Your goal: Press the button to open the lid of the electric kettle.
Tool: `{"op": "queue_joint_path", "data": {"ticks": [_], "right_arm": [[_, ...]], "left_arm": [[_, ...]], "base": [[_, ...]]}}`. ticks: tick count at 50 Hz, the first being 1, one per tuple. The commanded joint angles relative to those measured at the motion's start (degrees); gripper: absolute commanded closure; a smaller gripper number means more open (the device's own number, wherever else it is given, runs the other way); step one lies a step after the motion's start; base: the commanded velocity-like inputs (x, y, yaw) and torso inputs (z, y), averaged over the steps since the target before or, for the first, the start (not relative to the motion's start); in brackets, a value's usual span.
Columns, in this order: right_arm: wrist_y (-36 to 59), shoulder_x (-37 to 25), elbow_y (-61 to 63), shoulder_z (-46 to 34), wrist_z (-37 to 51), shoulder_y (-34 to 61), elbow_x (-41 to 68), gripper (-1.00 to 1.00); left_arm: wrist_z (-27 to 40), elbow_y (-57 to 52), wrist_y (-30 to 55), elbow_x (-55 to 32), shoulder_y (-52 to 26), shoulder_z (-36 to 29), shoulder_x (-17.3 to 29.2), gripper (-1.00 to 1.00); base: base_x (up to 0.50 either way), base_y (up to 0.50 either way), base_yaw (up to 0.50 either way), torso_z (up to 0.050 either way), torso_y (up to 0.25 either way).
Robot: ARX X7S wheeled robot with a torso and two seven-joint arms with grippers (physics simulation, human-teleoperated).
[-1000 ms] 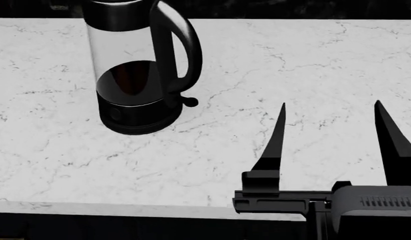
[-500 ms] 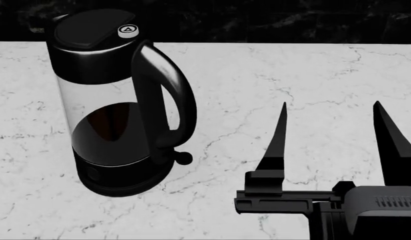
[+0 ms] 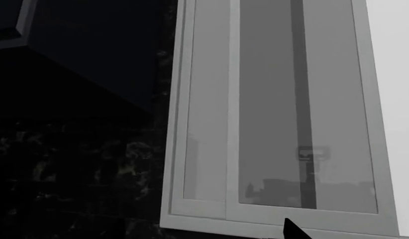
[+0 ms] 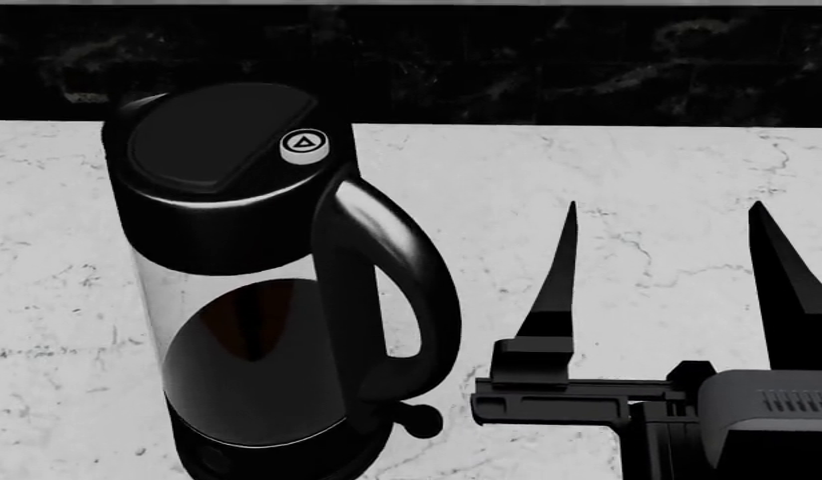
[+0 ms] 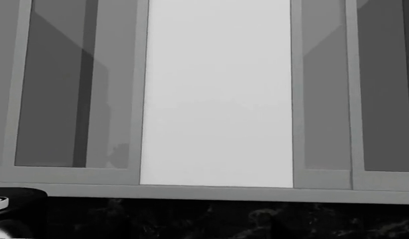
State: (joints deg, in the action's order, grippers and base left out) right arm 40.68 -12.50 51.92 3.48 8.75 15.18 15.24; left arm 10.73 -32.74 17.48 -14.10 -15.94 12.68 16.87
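The electric kettle (image 4: 244,340) stands on the counter at the left of the head view, a clear glass body with a black collar, base and curved handle (image 4: 408,290). Its flat black lid (image 4: 211,140) is down. The small silvery button (image 4: 302,145) with a triangle sits at the lid's edge above the handle. My right gripper (image 4: 663,210) is open and empty, right of the kettle, its fingertips below the button's level in the picture. The kettle's top shows in a corner of the right wrist view (image 5: 15,214). Of my left gripper only one dark fingertip (image 3: 294,230) shows.
The white marble counter (image 4: 651,180) runs to a dark stone backsplash (image 4: 545,60). A small black ball-tipped lever (image 4: 419,418) sticks out at the kettle's base. Both wrist views face grey wall cabinets with glass doors (image 3: 271,99), (image 5: 218,94).
The head view has shifted: the kettle now sits lower, larger and further right in it, with lid and button fully in view. The right gripper holds the same place, still open.
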Motion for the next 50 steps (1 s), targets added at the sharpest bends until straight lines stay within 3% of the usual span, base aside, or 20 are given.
{"op": "queue_joint_path", "data": {"ticks": [1,9,12,14,15,17,19,21,24,33,39,40,46,50], "right_arm": [[-0.4,-0.1,-0.6,0.0,-0.1,0.0,1.2,-1.0],[1.4,-0.5,0.8,1.2,-0.3,0.5,3.4,-1.0],[11.3,-1.4,4.6,3.9,2.1,5.0,6.4,-1.0],[24.2,-5.0,8.0,3.9,6.4,14.9,11.8,-1.0],[31.3,-8.0,8.1,5.6,13.0,22.8,20.4,-1.0],[45.5,-7.4,7.9,12.6,19.1,35.5,35.3,-1.0],[49.3,-10.5,1.1,13.5,30.5,46.4,50.1,-1.0],[49.1,-15.7,-8.1,7.8,45.9,57.6,66.2,-1.0],[47.6,-18.6,-18.9,-0.1,57.1,68.4,81.0,-1.0],[47.8,-18.4,-51.4,-24.1,56.9,90.6,102.8,-1.0],[48.8,-16.3,-62.0,-32.7,44.8,100.3,100.7,-1.0],[48.8,-16.0,-64.3,-34.6,43.5,101.6,101.0,1.0],[48.8,-15.6,-67.7,-42.8,31.0,105.4,96.8,1.0],[48.4,-15.1,-68.4,-45.8,28.3,106.3,97.2,1.0]], "left_arm": [[0.2,-0.1,0.1,-0.5,0.1,0.1,0.2,-1.0],[0.3,-0.2,0.0,-0.4,0.3,-0.3,0.4,-1.0],[0.3,0.0,0.1,-0.7,0.1,-0.3,0.4,-1.0],[0.3,-0.3,0.2,-0.7,0.3,-0.5,0.5,-1.0],[0.3,-0.6,0.4,-0.8,0.3,-0.4,0.6,-1.0],[0.3,-0.7,0.5,-1.2,0.3,-0.2,0.7,-1.0],[0.3,-0.7,0.4,-1.4,0.3,0.0,0.7,-1.0],[0.3,-0.9,0.6,-1.8,0.2,0.3,0.8,-1.0],[0.4,-1.1,0.7,-2.0,0.2,0.6,0.9,-1.0],[0.6,-2.0,1.1,-2.9,0.5,1.2,1.2,-1.0],[0.7,-2.1,1.1,-3.3,0.6,1.5,1.3,-1.0],[0.7,-2.1,1.0,-3.3,0.6,1.5,1.4,-1.0],[0.8,-1.8,0.9,-3.5,0.5,1.7,1.5,-1.0],[1.0,-2.1,1.1,-3.7,0.6,1.8,1.6,-1.0]], "base": [[0.5,0.0,0.0,0.0,0.0],[0.41,0.0,0.0,0.0,0.001],[0.0,0.0,0.0,0.0,0.0],[0.0,0.0,0.0,0.0,0.0],[0.0,0.0,0.0,0.0,0.0],[0.0,0.0,0.0,0.0,0.0],[0.0,0.0,0.0,0.0,0.0],[0.0,0.0,0.0,0.0,0.0],[0.0,0.0,0.0,0.0,0.0],[0.0,0.0,0.0,0.0,0.0],[0.0,0.0,0.0,0.0,0.0],[0.0,0.0,0.0,0.0,0.0],[0.0,0.0,0.0,0.0,0.0],[0.0,0.0,0.0,0.0,0.0]]}}
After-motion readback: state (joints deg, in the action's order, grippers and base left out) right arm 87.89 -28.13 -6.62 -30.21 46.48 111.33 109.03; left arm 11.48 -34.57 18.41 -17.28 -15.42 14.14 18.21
